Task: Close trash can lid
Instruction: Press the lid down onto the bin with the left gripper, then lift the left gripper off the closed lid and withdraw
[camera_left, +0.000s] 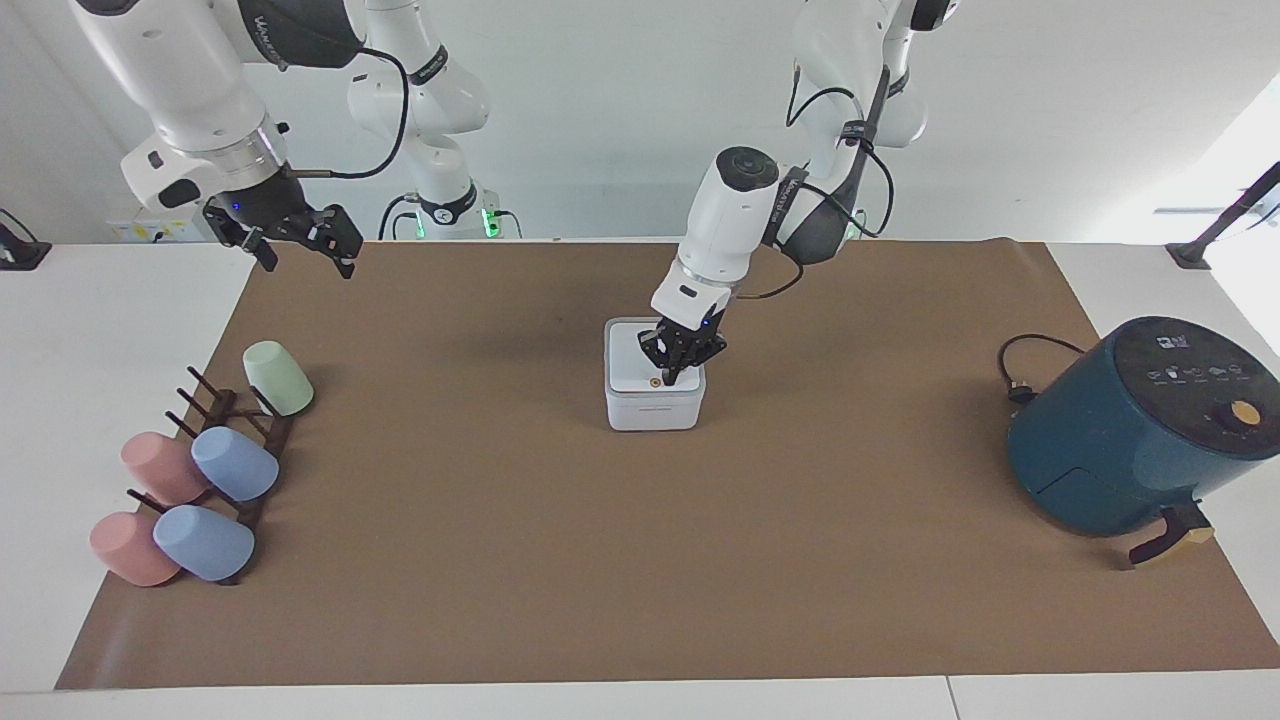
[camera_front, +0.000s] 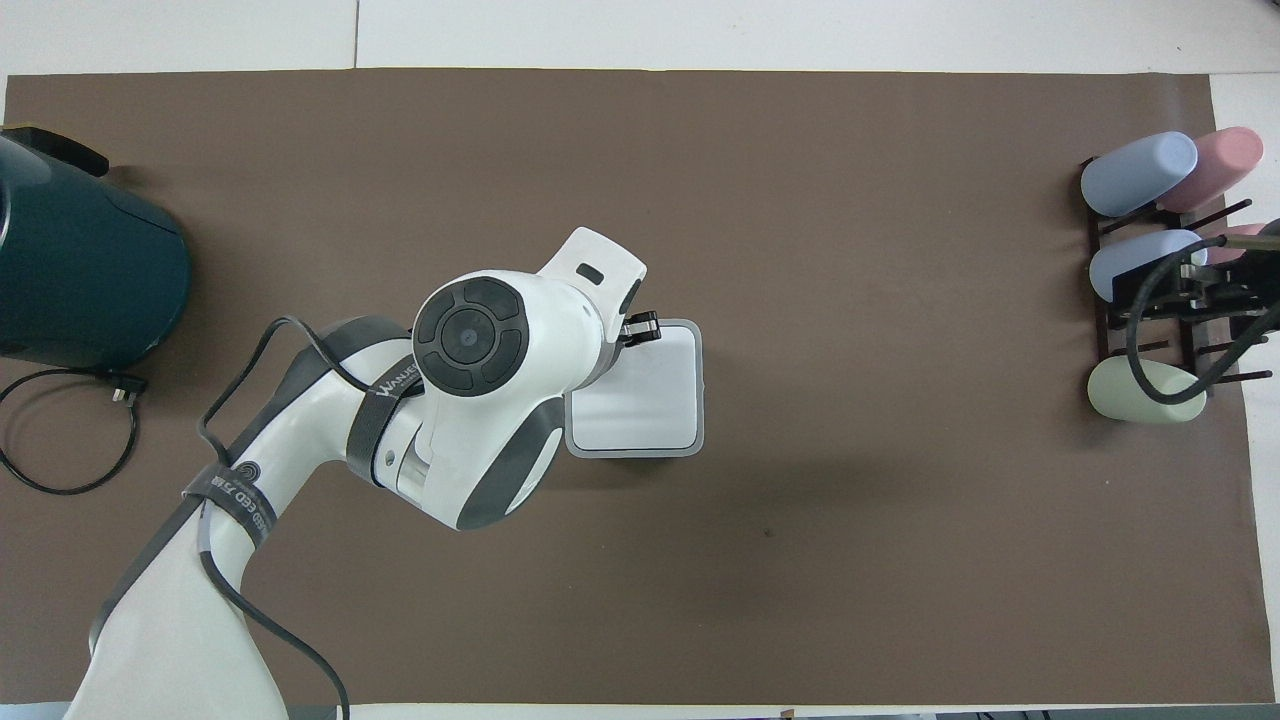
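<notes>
The small white trash can (camera_left: 655, 410) stands at the middle of the brown mat. Its lid (camera_left: 632, 362) lies flat on it, the orange-ringed dot (camera_left: 655, 381) showing on top; no gap shows under it. In the overhead view the lid (camera_front: 655, 395) is a plain white square inside the can's rim (camera_front: 699, 400). My left gripper (camera_left: 670, 376) is shut, with its tip down on the lid beside the dot; in the overhead view my left arm hides most of it (camera_front: 640, 328). My right gripper (camera_left: 303, 250) is open and empty, waiting in the air over the cup rack at the right arm's end.
A dark teal air fryer (camera_left: 1130, 430) with a black cable (camera_left: 1018, 372) stands at the left arm's end. A dark rack with several pastel cups (camera_left: 235, 465) lies at the right arm's end; it also shows in the overhead view (camera_front: 1150, 270).
</notes>
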